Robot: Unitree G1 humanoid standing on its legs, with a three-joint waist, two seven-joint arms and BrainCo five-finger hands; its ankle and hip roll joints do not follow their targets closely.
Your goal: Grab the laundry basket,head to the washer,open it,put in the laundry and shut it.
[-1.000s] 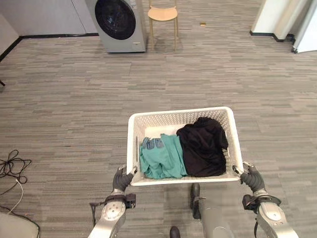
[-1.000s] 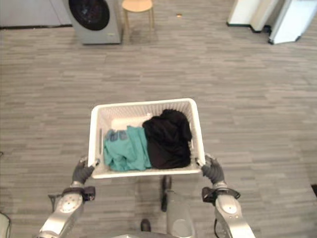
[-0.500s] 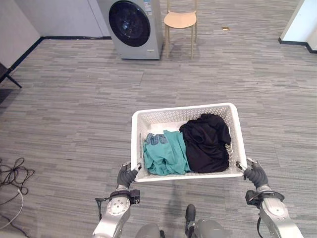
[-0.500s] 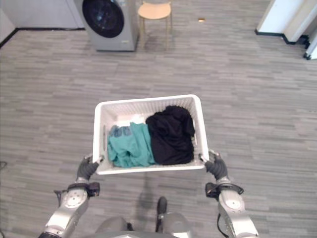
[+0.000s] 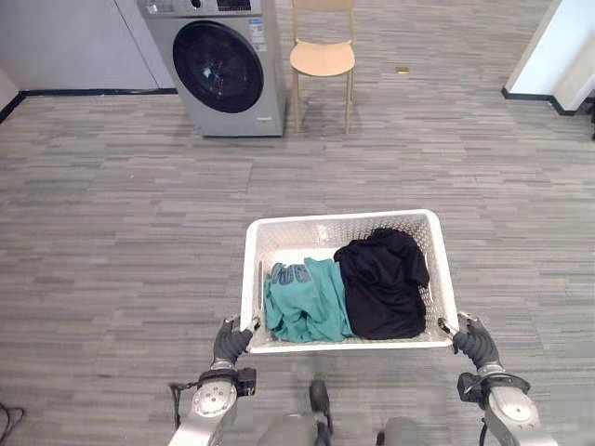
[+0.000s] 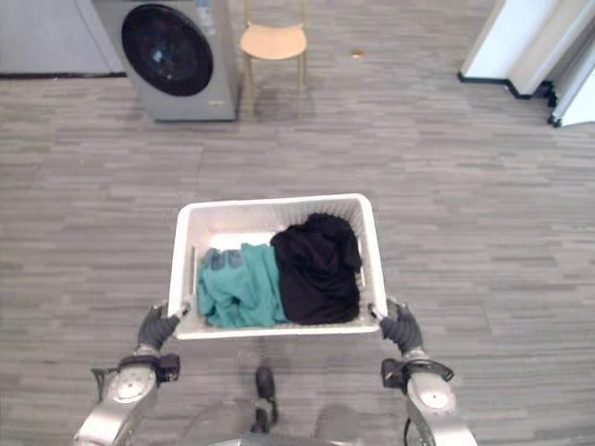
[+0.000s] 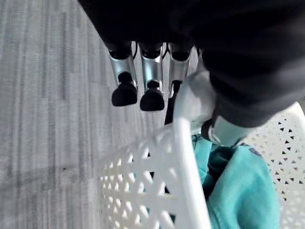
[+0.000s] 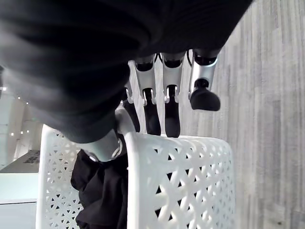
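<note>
I carry a white perforated laundry basket (image 5: 340,226) in front of me, above the floor. A teal garment (image 5: 307,302) lies in its left half and a black garment (image 5: 383,283) in its right half. My left hand (image 5: 229,342) is curled round the basket's near left corner, thumb over the rim (image 7: 188,143). My right hand (image 5: 472,341) grips the near right corner the same way, its fingers (image 8: 152,112) under the rim (image 8: 136,181). The grey washer (image 5: 221,65) with a dark round door stands shut at the far left.
A light wooden chair (image 5: 323,58) stands right beside the washer. White wall panels (image 5: 544,51) with a dark skirting rise at the far right. Grey plank floor (image 5: 130,214) stretches between me and the washer.
The camera has moved: the washer and chair shifted right in the view, then down to the left, and look larger. Both hands keep the same hold on the basket.
</note>
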